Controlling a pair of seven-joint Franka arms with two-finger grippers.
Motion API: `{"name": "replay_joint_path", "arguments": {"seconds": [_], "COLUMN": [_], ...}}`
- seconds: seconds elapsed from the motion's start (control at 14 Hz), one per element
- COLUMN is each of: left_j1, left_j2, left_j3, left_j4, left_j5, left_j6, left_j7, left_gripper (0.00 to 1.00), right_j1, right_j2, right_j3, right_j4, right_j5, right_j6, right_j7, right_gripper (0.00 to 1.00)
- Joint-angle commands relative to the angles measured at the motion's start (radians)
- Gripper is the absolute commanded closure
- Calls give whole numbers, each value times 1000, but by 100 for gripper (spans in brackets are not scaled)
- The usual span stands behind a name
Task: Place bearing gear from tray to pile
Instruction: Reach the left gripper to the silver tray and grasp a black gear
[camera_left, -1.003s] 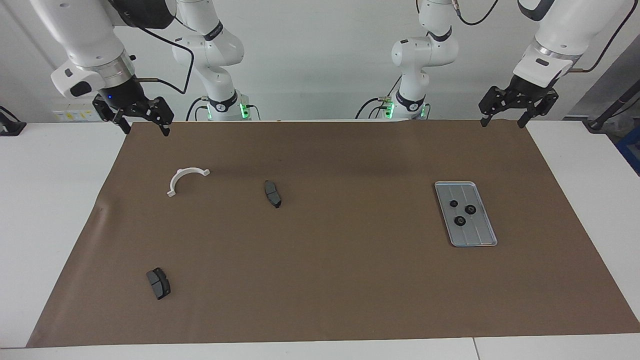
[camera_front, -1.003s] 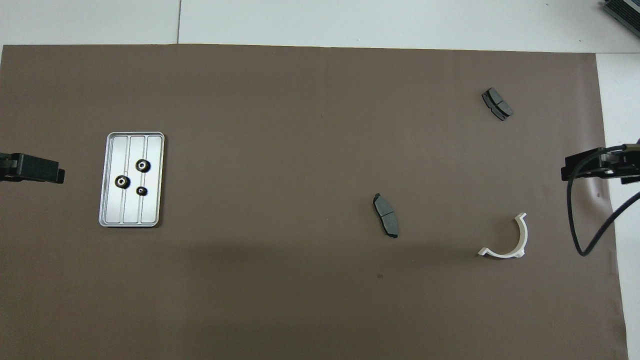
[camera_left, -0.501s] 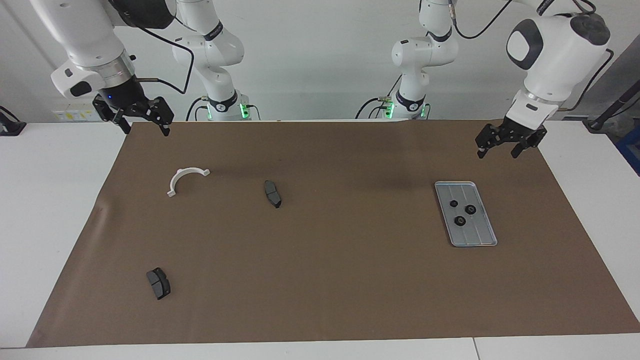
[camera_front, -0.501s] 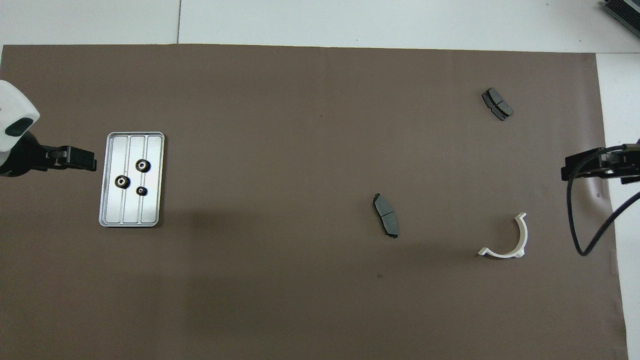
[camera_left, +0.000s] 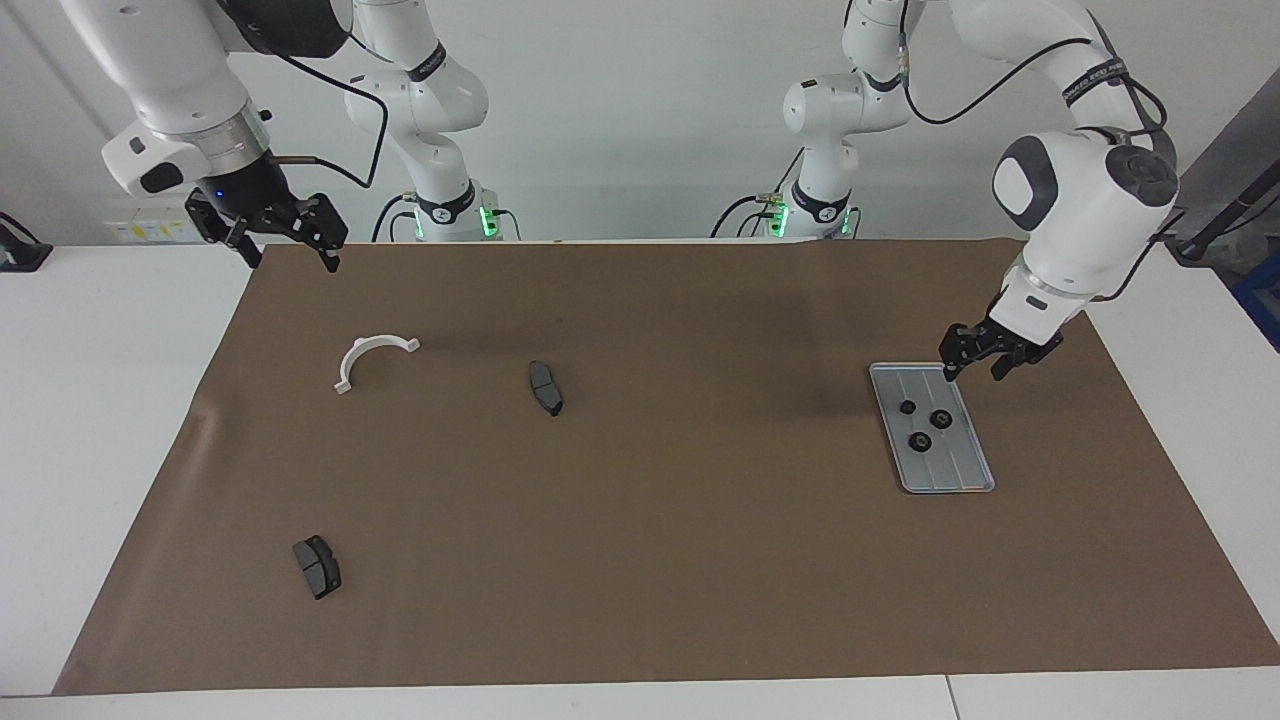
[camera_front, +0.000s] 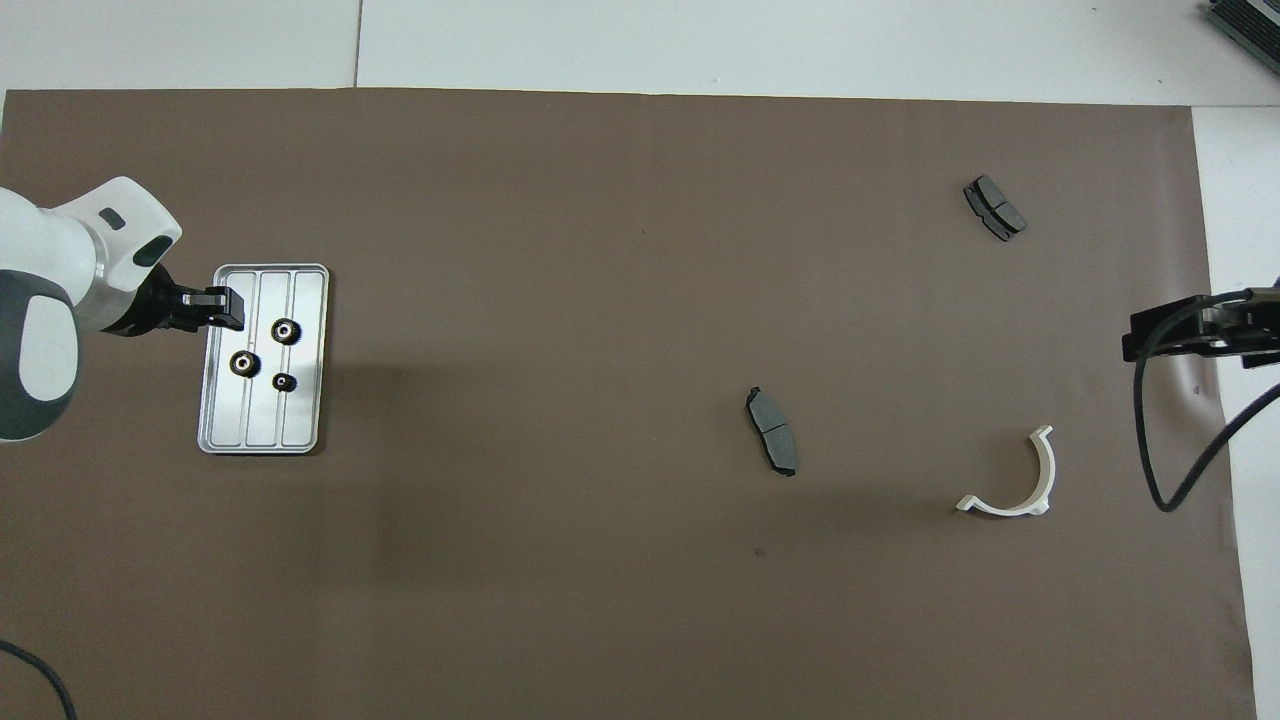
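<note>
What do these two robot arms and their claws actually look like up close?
Both arms are glossy white, built of rounded segments with dark grey joint caps and black bands. Each base glows green. Thin black cables loop along them. The left gripper and the right gripper are black, two-fingered and angular; a silver ring and a small blue light sit above the right one.

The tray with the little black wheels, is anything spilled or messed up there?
Nothing stands out. The tray lies flat on the brown mat, and all three gears sit inside its rim, none spilled.
</note>
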Motion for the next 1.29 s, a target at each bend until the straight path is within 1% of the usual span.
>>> {"name": "replay_joint_path", "arguments": {"seconds": [0.0, 0.14, 0.21, 0.36, 0.64, 1.22], "left_j1": [-7, -7, -11, -42, -42, -30], "left_j2": [14, 34, 51, 88, 141, 158], "left_j3": [3, 3, 2, 3, 3, 3], "left_j4": [-51, -85, -98, -103, -102, -108], "left_j5": [15, 15, 15, 15, 15, 15], "left_j6": [65, 144, 184, 236, 324, 345], "left_j7": [-25, -28, -45, -89, -91, -88], "left_gripper": [54, 53, 50, 44, 42, 42], "right_j1": [-3, -3, -3, -3, -3, -3], "right_j2": [-13, -13, -13, -13, -13, -13], "right_j3": [1, 1, 1, 0, 1, 1], "right_j4": [-8, -9, -9, -8, -8, -8], "right_j5": [5, 5, 5, 5, 5, 5], "right_j6": [-9, -9, -9, -9, -9, -9], "right_j7": [-22, -22, -22, -22, -22, -22], "right_gripper": [0, 0, 0, 0, 0, 0]}}
